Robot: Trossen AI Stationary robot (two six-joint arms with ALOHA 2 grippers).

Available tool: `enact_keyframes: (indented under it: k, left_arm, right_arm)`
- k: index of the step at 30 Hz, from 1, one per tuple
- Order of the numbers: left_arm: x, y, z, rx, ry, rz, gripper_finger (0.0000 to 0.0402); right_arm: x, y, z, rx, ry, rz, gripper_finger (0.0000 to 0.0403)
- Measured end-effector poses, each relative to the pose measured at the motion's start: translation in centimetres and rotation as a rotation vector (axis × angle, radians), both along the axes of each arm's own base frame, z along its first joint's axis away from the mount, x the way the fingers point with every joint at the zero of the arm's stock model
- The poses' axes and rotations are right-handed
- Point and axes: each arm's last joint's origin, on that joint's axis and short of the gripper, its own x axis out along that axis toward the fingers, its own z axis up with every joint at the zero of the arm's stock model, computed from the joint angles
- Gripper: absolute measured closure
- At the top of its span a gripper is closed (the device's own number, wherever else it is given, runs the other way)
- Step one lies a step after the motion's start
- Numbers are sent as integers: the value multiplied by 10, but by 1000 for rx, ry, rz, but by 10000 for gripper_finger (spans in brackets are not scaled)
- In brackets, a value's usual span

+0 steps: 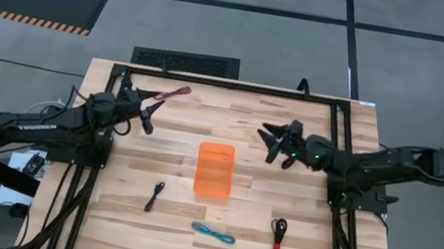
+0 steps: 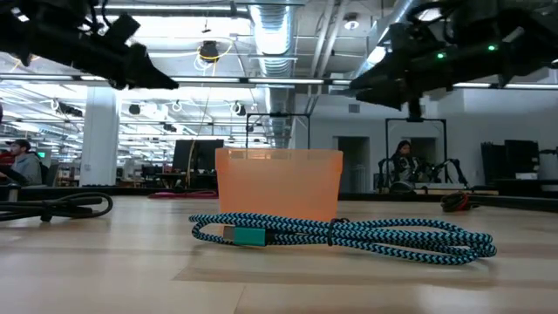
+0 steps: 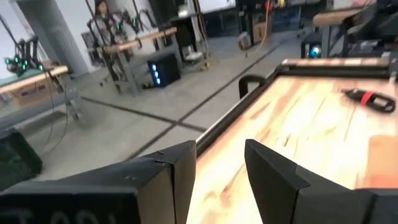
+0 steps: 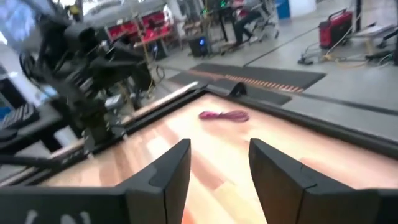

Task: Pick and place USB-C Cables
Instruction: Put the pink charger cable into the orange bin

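The orange bin (image 1: 214, 169) stands mid-table. A maroon cable (image 1: 175, 92) lies near the far left corner and also shows in the right wrist view (image 4: 224, 116). Along the near side lie a small black cable (image 1: 155, 196), a teal cable (image 1: 213, 232) (image 2: 340, 234) and a black cable with a red tie (image 1: 276, 247). Another red-tied black cable (image 3: 367, 98) lies by the right arm. My left gripper (image 1: 153, 113) (image 3: 221, 180) hovers open, left of the bin and just near of the maroon cable. My right gripper (image 1: 267, 145) (image 4: 219, 180) hovers open, right of the bin's far end.
A black frame (image 1: 233, 83) with a handle (image 3: 249, 81) borders the table's far edge and runs down both sides. Bare wood lies between the bin and each arm. People and workbenches show in the room beyond the table.
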Motion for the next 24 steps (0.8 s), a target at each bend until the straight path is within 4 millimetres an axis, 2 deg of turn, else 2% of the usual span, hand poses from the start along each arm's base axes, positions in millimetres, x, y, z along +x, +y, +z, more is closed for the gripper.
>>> enact_keyframes:
  k: [4, 7, 13, 17, 24]
  left_arm:
    - [3, 9, -7, -55, 41, 19, 272]
    - [5, 15, -13, -79, 82, 48, 272]
    - [7, 32, -20, -51, 154, 177, 272]
    - [6, 53, -25, -81, 200, 296, 272]
    - [20, 103, -26, -313, 310, 287, 272]
  right_arm:
    - [24, 13, -9, 3, 70, 54, 220]
    - [40, 21, -13, -34, 116, 29, 222]
    - [64, 20, -12, -88, 155, 0, 222]
    - [71, 17, -16, -86, 179, 2, 222]
    - [73, 16, -26, -98, 232, 5, 222]
